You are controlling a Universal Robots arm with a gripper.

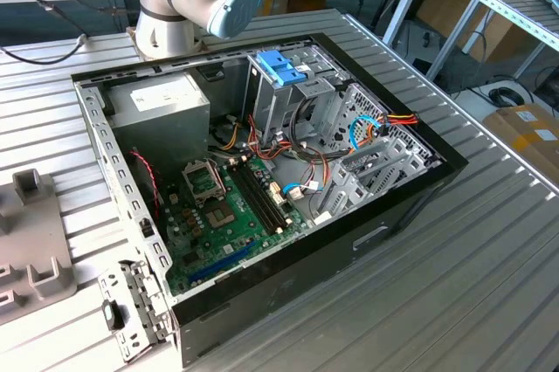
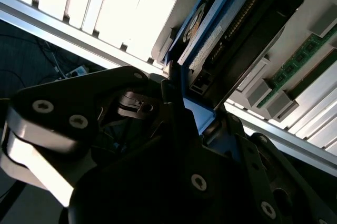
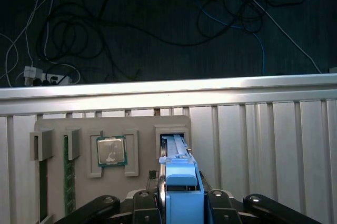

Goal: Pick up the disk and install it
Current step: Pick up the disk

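The disk stands on edge in the first wrist view, a grey metal slab in a blue plastic frame. Its far end reaches into a rectangular slot of a beige holder. My gripper sits with one black finger on each side of the blue frame, shut on the disk. In the second wrist view the disk shows its black connector end and blue edge, running from between the fingers of the gripper. The open computer case lies on the slatted metal table in the exterior view.
A blue handle tops the metal drive cage in the case, beside a grey power-supply box and a green motherboard. The beige holder also carries a processor chip and memory sticks. Cables lie on the floor beyond the table edge.
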